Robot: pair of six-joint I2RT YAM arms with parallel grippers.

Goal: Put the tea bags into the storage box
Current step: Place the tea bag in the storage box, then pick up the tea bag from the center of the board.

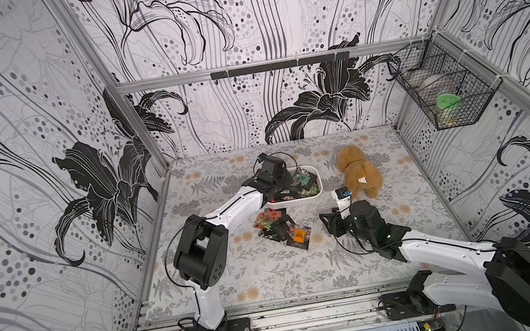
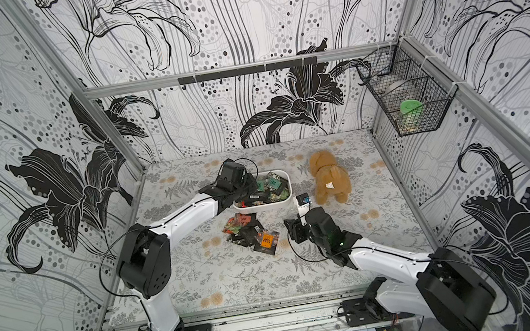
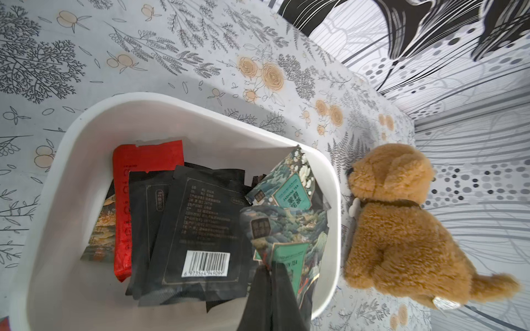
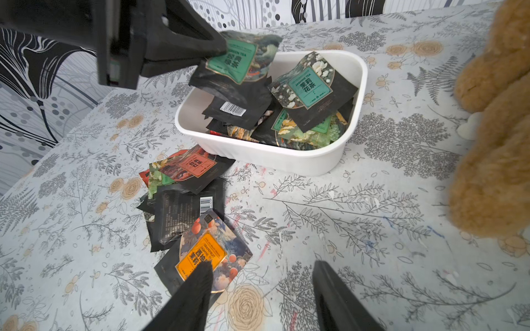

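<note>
Right wrist view: left fingers (image 4: 195, 45) are pinched shut on one green tea bag (image 4: 238, 57), held up over one end of the single white storage box (image 4: 286, 160). I count at least six more tea bags inside the box, among them a jasmine tea bag (image 4: 311, 86) propped against the wall and a black one lying barcode up. A loose pile (image 4: 186, 200) of at least five lies on the table (image 4: 372, 229) just beside the box: red-labelled, green, black with barcode, and the orange tea bag (image 4: 206, 252) nearest me. My right fingers (image 4: 329, 295) stand apart, gripping nothing. One overlaps the orange bag's corner in this view, but I cannot tell whether it touches. Left wrist view adds what this one hides, a red tea bag (image 3: 146, 200) flat on the box floor and the closed fingertips (image 3: 272, 303) on the green bag's edge; the pile is out of its frame. One tan plush dog (image 3: 401, 229) sits close beside the box. In both top views the left arm's wrist covers the box's left end. Only they show the one wire basket (image 1: 446, 91) on the right wall, with a green-lidded container inside.
</note>
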